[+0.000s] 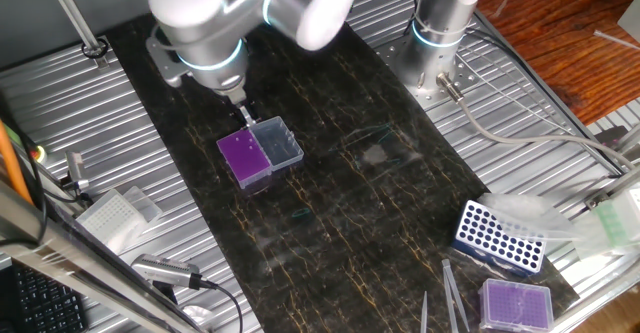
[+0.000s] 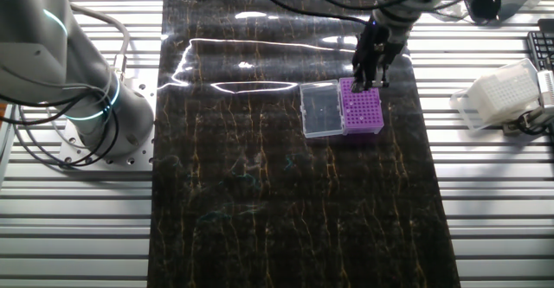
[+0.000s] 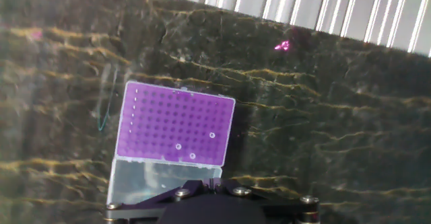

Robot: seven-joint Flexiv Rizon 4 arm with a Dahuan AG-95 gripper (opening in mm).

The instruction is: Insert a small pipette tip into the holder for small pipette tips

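Hovering over the dark marbled mat (image 1: 330, 203), I take the deep-purple tip box (image 2: 361, 106) as my landmark; it sits on that mat with its clear lid flap (image 2: 320, 109) folded open flat beside it. My arm (image 1: 215, 13) comes down from above the box, and in the two fixed views my pincer (image 2: 370, 76) hangs well above the box, near the edge where the lid flap joins it. I judge this to be the insertion step: I am lined up over the gridded top, about to seat the tip.

From the hand view the grid (image 3: 176, 124) shows a few holes with pale rings in them, near the edge by the lid flap; these may be tips already seated, though I cannot be sure.

How wide my fingers stand I cannot tell, and the small pipette tip itself is too slight to make out in any view, so I cannot say whether I hold it.

If it is between my fingers, the next move calls for a straight, slow descent into one empty hole, tip kept upright, then a gentle release.
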